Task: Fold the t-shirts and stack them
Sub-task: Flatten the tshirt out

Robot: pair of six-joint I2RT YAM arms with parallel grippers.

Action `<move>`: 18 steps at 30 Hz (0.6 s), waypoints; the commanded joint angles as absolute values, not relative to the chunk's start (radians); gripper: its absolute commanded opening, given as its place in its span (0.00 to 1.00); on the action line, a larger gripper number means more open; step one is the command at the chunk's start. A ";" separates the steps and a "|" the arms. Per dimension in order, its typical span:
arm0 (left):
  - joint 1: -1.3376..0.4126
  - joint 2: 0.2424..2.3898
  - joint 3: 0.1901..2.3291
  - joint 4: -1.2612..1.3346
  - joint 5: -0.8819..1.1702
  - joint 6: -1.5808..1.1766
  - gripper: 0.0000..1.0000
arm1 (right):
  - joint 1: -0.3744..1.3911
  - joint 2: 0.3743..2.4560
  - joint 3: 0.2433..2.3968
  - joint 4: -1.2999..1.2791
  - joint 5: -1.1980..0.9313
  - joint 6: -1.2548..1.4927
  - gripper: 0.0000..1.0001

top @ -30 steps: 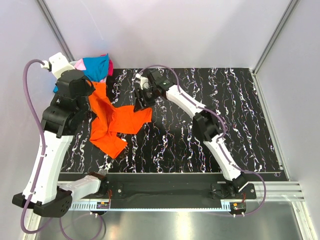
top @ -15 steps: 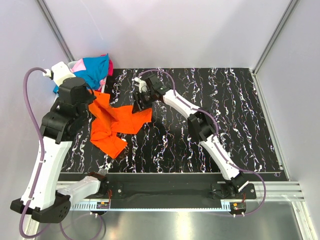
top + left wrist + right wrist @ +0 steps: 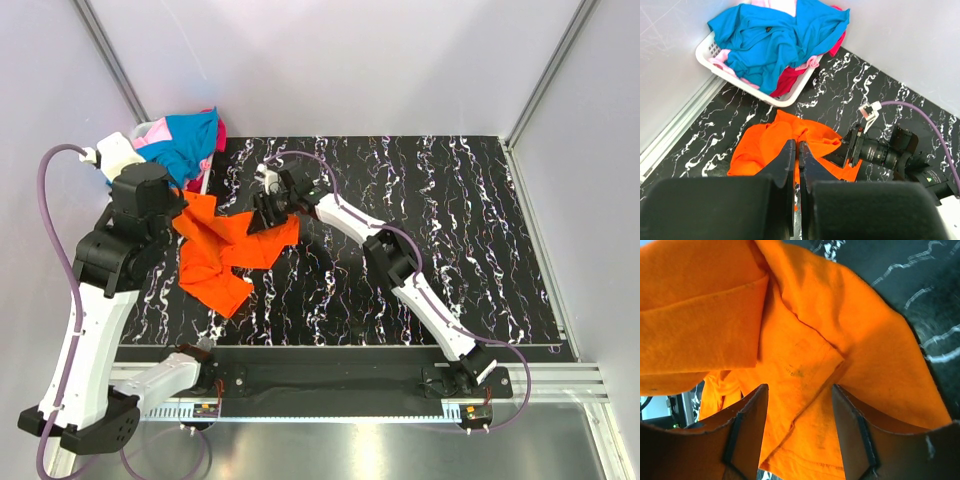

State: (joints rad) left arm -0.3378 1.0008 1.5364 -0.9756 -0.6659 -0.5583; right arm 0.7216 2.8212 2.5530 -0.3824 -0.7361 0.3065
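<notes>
t-shirts, teal, pink, red, fill the white basket; orange t-shirt outside.

Here's the black table, veined all over with white like marble and boxed in by pale walls on three sides. Up in the far left corner sits a white basket (plastic, slatted sides), tucked close to the left wall.
</notes>
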 commanded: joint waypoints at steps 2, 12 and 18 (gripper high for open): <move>-0.336 0.985 1.539 -0.983 -0.672 -0.581 0.00 | 0.738 2.864 2.589 -0.336 -0.733 0.308 0.61; -0.336 0.966 1.542 -1.002 -0.666 -0.600 0.00 | 0.742 2.858 2.589 -0.305 -0.756 0.328 0.57; -0.336 0.956 1.537 -1.008 -0.658 -0.606 0.00 | 0.752 2.830 2.571 -0.288 -0.758 0.328 0.55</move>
State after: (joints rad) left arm -0.3378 0.9764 1.5349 -1.0256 -0.6640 -0.5953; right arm 0.7277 2.8445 2.5599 -0.3183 -0.7506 0.3271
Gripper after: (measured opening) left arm 0.024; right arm 0.552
